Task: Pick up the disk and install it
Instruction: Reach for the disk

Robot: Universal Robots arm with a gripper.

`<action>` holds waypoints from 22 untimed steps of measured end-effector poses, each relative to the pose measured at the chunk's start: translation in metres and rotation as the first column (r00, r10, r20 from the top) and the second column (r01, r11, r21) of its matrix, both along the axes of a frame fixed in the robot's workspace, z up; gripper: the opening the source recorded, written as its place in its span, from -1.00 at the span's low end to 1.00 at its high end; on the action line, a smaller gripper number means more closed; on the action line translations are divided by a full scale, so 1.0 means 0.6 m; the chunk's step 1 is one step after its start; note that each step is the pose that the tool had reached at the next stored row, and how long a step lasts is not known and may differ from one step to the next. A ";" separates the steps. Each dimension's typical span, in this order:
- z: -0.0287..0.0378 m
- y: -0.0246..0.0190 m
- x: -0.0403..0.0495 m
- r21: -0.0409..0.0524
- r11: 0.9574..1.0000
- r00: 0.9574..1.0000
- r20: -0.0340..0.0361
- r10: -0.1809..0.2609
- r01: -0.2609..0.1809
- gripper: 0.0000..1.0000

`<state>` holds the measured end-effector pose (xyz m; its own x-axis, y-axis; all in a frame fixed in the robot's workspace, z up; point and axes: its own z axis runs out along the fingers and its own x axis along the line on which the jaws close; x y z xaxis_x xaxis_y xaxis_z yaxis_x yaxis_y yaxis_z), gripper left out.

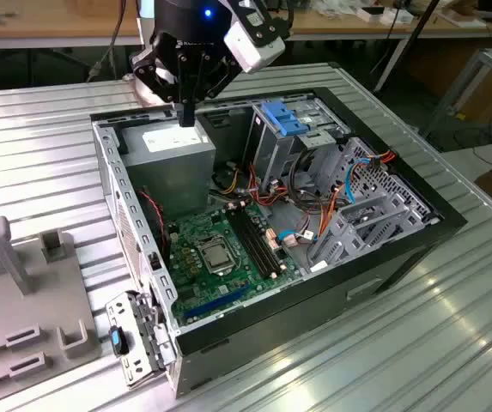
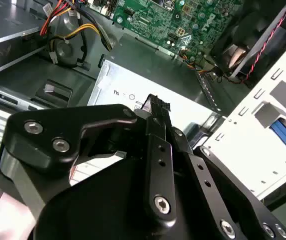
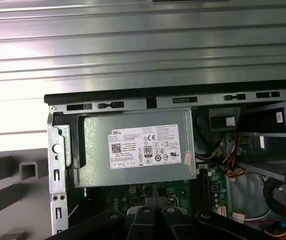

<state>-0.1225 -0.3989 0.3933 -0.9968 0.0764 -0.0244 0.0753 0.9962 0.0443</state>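
Evidently the fingers point(image 1: 185, 110) are pressed together, empty, over the power supply point(image 1: 170, 148).

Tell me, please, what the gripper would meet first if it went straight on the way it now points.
Most likely the power supply, on its labelled top face; the gripper points down just above it.

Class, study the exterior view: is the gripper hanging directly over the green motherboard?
No: the gripper hangs over the grey power supply in a corner of the open case, well apart from the motherboard.
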 end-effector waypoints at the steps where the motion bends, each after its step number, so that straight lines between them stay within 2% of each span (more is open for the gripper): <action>1: 0.000 0.0000 -0.006 0.000 1.000 1.000 0.000 0.000 0.000 -0.79; 10: 0.000 0.0012 -0.025 0.000 1.000 1.000 0.000 0.002 -0.002 -0.79; 14: 0.000 0.0012 -0.044 0.000 1.000 1.000 0.000 0.005 -0.005 -0.79; 22: 0.000 0.0012 -0.061 0.000 1.000 1.000 0.000 0.009 -0.009 -0.79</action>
<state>-0.1593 -0.3982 0.3933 -0.9974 0.0680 -0.0244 0.0668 0.9968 0.0444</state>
